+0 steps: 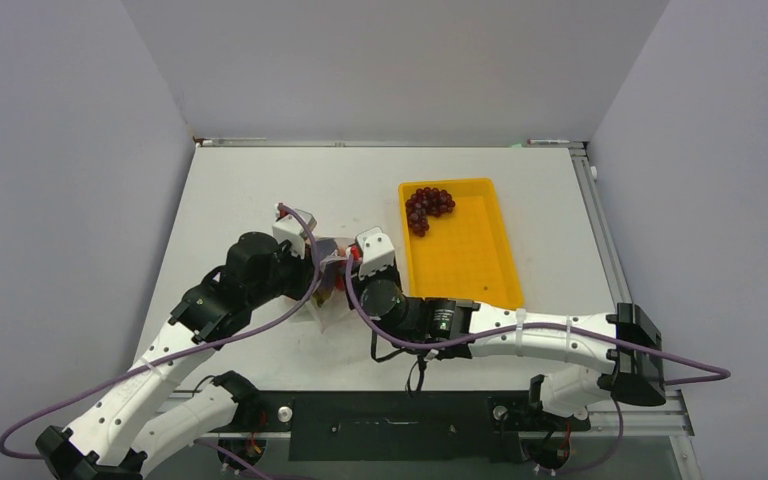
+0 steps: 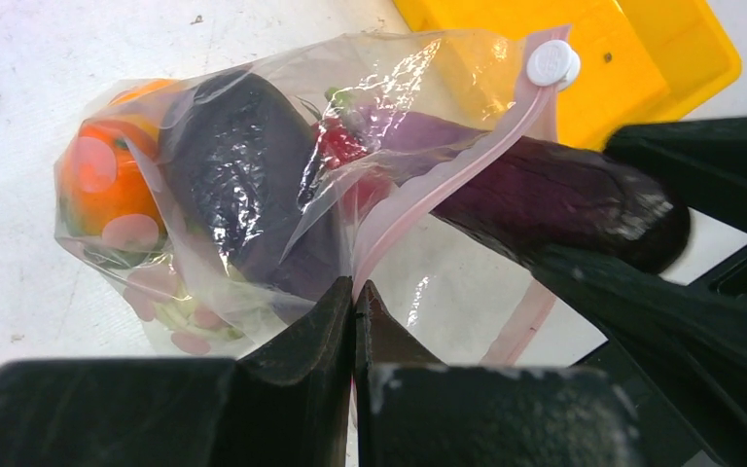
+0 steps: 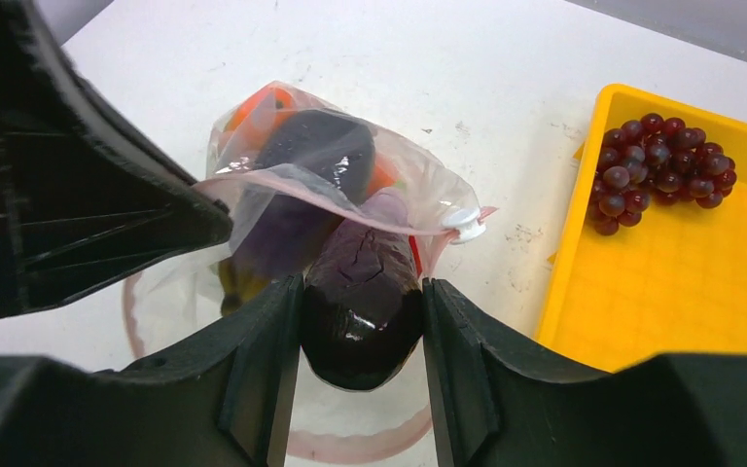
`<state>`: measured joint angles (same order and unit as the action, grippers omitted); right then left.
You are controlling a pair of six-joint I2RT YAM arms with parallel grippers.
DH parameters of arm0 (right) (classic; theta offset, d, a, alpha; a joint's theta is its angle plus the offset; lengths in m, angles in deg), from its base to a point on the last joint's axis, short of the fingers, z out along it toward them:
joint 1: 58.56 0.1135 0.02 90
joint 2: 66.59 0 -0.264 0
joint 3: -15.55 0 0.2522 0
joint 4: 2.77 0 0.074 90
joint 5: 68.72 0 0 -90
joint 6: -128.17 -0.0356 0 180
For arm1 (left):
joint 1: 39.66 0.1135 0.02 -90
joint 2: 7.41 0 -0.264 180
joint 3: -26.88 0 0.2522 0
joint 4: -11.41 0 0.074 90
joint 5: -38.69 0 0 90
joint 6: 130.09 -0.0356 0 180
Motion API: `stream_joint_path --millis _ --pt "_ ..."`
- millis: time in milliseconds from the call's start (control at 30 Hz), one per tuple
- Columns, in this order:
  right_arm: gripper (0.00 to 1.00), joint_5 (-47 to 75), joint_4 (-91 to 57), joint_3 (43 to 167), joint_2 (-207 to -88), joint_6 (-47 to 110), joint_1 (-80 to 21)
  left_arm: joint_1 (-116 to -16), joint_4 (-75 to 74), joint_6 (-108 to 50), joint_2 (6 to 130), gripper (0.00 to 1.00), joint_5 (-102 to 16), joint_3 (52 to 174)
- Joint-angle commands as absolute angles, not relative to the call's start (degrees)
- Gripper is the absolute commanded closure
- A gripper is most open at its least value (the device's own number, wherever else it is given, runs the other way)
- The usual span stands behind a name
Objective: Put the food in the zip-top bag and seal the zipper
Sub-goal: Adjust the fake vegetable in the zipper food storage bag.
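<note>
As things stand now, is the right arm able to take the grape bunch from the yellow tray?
Probably not yet: the right gripper is shut on a purple eggplant half inside the zip-top bag. The grape bunch lies uncovered in the yellow tray, so the path looks free.

Above the black base plate (image 1: 390,425), the white-shelled, black-jointed left arm (image 1: 130,395) and right arm (image 1: 550,340) trail purple cables (image 1: 700,378) and end in a black left pincer (image 2: 354,297) and right pincer (image 3: 362,311).

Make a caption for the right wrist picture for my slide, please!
The right gripper holds a purple eggplant halfway into the clear zip-top bag; grapes wait in the yellow tray.
</note>
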<state>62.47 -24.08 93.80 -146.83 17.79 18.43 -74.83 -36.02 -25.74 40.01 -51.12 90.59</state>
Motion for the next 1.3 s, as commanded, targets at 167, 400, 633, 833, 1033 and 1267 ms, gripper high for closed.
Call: stream_joint_path --millis 167,400,633,833,1033,1267 --pt "0.95 51.2 -7.5 86.7 -144.8 22.2 10.5 -75.2 -34.6 -23.9 38.3 1.0 -46.5 94.1" --pt "0.95 46.8 -0.8 84.2 -146.7 24.2 8.0 -75.1 -34.9 -21.6 40.5 1.0 -41.8 96.5" --pt "0.95 44.4 2.0 83.2 -148.3 23.9 6.4 -75.1 -34.9 -19.5 42.2 1.0 -39.4 99.2" --pt "0.95 42.9 1.7 83.4 -149.5 22.7 5.2 -75.2 -33.6 -16.7 43.3 1.0 -38.2 101.8" --pt "0.94 42.0 -1.3 84.3 -147.3 23.1 5.0 -75.1 -34.6 -14.3 44.3 1.0 -38.4 105.5" --pt "0.92 41.3 -9.4 89.0 -143.4 23.5 5.0 -75.1 -33.2 -9.2 44.5 1.0 -38.0 109.5"
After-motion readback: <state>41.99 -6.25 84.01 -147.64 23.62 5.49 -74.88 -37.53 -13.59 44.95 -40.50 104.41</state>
